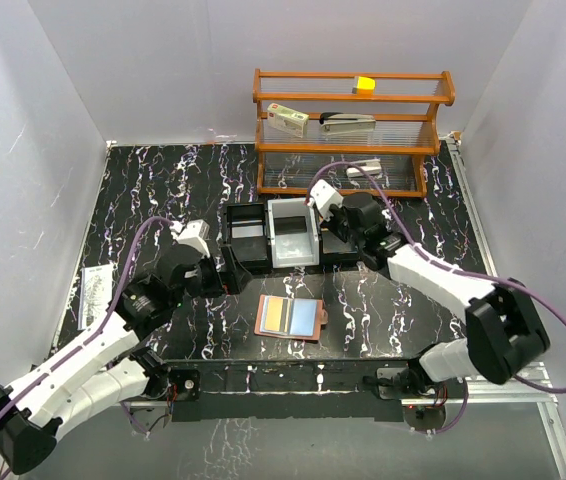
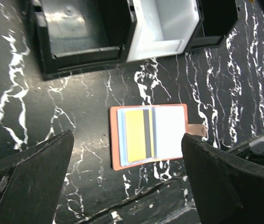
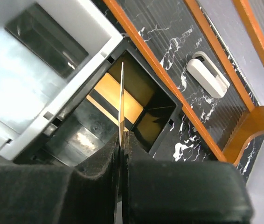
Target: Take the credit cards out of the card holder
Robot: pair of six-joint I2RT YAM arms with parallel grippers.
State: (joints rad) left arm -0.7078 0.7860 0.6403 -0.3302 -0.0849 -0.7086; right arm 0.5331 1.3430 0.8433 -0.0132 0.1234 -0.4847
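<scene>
Pinching a thin card (image 3: 122, 102) edge-on, right jaws hang over the right compartment of the tray (image 1: 231, 230); left jaws gape to the left of the open card holder (image 2: 148, 135) on the bench (image 2: 52, 107).

the worktop (image 1: 393, 300) looks like shiny black stone with white veins. the card holder (image 2: 114, 140) looks like soft, matt pink leather. the yellow card (image 2: 134, 135) in it is smooth, shiny plastic. the black tray (image 3: 83, 140) is glossy plastic and holds a yellow card. the rack (image 1: 343, 75) is smooth orange wood. the left fingers (image 2: 29, 182) look matt black and a bit rough.
</scene>
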